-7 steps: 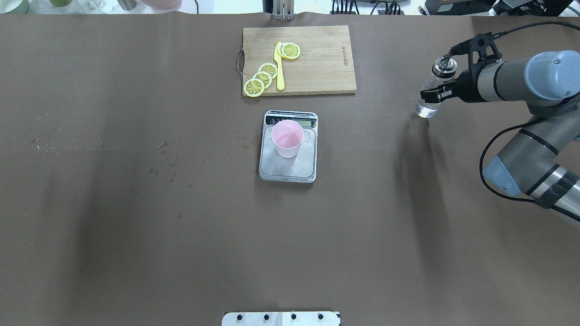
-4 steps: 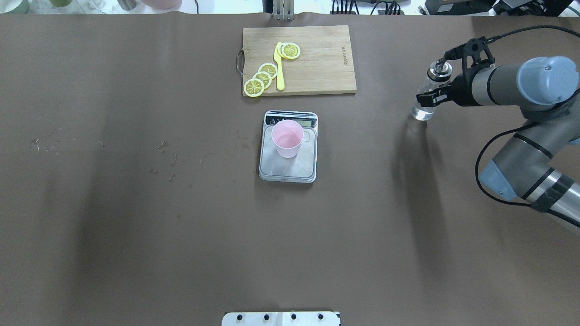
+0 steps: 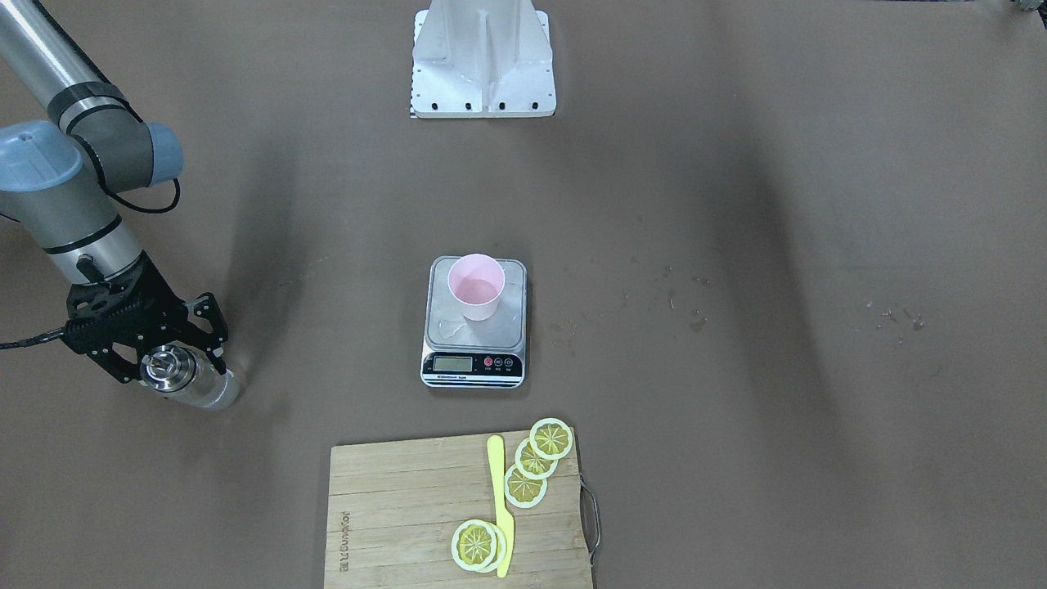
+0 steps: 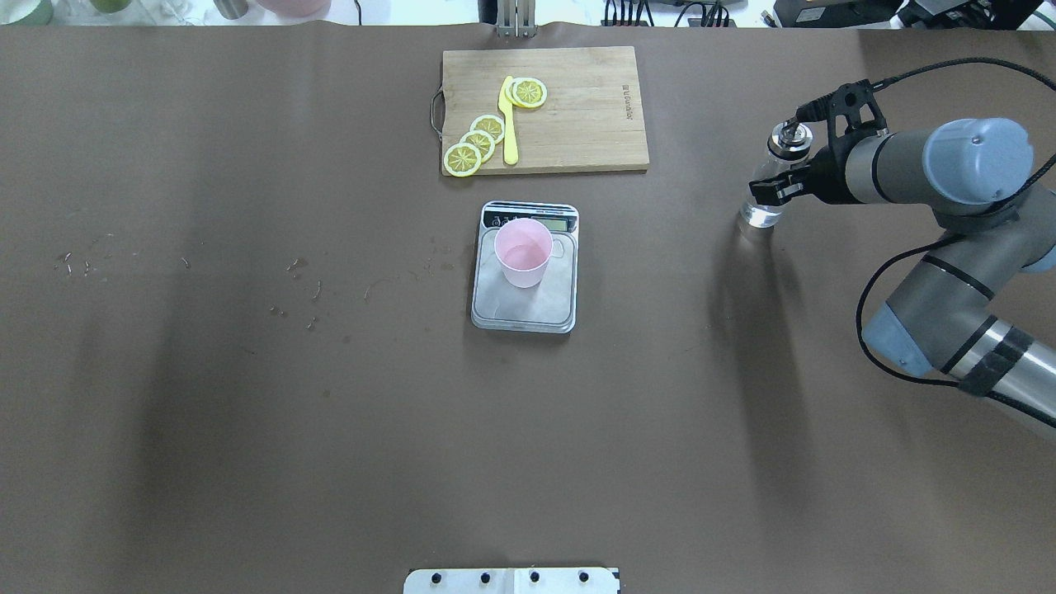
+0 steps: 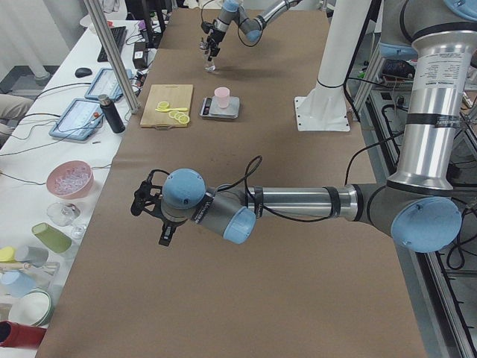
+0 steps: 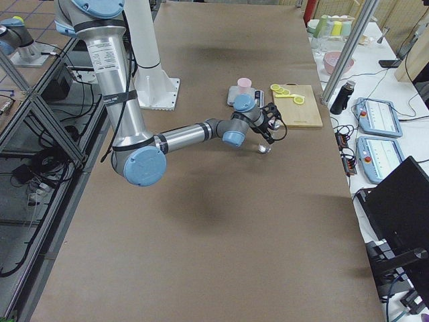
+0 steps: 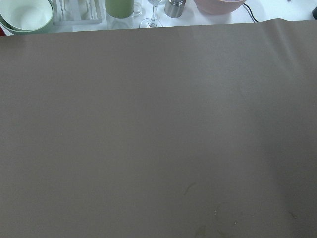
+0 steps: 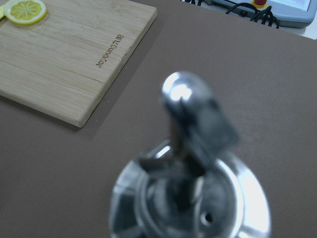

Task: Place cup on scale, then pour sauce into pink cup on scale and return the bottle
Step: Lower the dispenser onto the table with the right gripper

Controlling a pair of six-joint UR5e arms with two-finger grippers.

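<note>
The pink cup point(image 4: 523, 252) stands on the silver scale point(image 4: 528, 312) at mid-table, with a little clear liquid in it; both also show in the front view, cup point(image 3: 476, 288) and scale point(image 3: 472, 366). My right gripper point(image 4: 780, 183) is shut on the clear glass bottle point(image 4: 763, 206), upright, at the table's right side with its base at or just above the surface. In the front view the bottle point(image 3: 204, 388) sits under the gripper point(image 3: 176, 360). The right wrist view shows its silver pourer cap point(image 8: 190, 198) close up. My left gripper point(image 5: 160, 224) hovers over bare table; it is open.
A wooden cutting board point(image 4: 594, 107) with lemon slices point(image 4: 478, 140) and a yellow knife point(image 4: 509, 124) lies behind the scale. The robot base point(image 3: 483, 57) is at the near edge. Bowls and glasses point(image 7: 25, 12) stand beyond the table's back edge, toward the left.
My right gripper has carried the bottle a little to the left and down toward the table. The cup and scale have not moved.
</note>
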